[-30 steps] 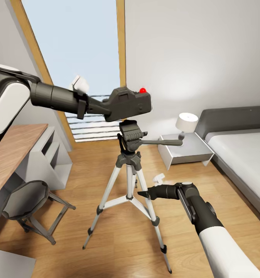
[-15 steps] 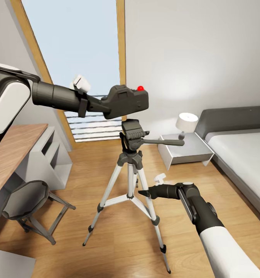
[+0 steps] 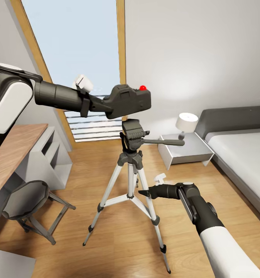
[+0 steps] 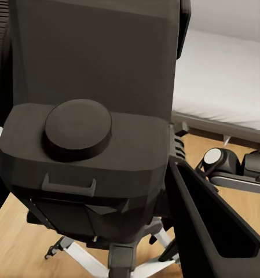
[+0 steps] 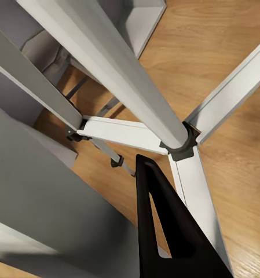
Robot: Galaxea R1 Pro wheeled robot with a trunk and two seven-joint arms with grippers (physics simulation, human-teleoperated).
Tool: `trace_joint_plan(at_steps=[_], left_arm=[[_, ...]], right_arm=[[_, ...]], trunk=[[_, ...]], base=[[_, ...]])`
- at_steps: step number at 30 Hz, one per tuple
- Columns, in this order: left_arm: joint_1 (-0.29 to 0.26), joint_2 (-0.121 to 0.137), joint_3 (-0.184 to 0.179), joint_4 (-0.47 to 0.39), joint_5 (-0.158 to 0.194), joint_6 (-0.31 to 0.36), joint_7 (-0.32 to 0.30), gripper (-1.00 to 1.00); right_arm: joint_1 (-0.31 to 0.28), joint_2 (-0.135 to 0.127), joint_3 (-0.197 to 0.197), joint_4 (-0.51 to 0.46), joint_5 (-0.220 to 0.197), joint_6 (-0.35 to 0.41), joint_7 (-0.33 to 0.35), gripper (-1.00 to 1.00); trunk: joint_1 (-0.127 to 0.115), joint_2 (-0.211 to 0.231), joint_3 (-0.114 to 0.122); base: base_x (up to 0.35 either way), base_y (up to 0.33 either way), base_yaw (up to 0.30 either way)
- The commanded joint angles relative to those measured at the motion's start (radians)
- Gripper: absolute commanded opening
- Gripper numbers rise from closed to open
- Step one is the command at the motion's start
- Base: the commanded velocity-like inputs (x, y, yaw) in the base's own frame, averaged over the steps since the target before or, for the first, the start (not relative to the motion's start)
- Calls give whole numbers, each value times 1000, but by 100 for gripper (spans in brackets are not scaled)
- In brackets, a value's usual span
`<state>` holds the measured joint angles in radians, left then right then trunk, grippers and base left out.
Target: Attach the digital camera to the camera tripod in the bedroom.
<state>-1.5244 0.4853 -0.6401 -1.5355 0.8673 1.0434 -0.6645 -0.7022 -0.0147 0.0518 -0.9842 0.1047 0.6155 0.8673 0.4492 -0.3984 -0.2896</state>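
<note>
My left gripper [image 3: 107, 107] is shut on the digital camera [image 3: 129, 101], a dark boxy body with a red dot on top. It holds the camera level, a small gap above the camera tripod's pan head [image 3: 131, 135]. The left wrist view looks at the digital camera [image 4: 89, 145] from close up, with one finger [image 4: 211, 231] along its side. The camera tripod [image 3: 129, 181] stands on the wood floor on silver legs, its handle pointing right. My right gripper [image 3: 140, 192] sits low beside the legs, shut on a tripod leg [image 5: 124, 75].
A grey round stool [image 3: 26, 200] and a wood-topped desk [image 3: 10, 154] with a white shelf [image 3: 49, 158] stand at the left. A nightstand [image 3: 186, 150] with a lamp [image 3: 186, 122] and the bed [image 3: 245, 154] are at the right. The tall window [image 3: 80, 46] is behind the tripod.
The left arm has lifted the camera slightly and nudged it sideways over the tripod head. The right arm and the tripod have shifted slightly to the right.
</note>
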Motion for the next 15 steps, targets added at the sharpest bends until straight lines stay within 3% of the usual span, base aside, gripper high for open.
trace_joint_plan(at_steps=[1,15], left_arm=[[-2,-4,-1,0,-4,1,-6,-100],[-2,-74,-4,1,-8,1,5,-100]], right_arm=[[0,-1,0,5,15,0,7,-100],[0,-1,0,5,16,0,9,-100]], trunk=[[1,-2,-2],[1,-2,-2]], base=[[0,0,0],[0,0,0]])
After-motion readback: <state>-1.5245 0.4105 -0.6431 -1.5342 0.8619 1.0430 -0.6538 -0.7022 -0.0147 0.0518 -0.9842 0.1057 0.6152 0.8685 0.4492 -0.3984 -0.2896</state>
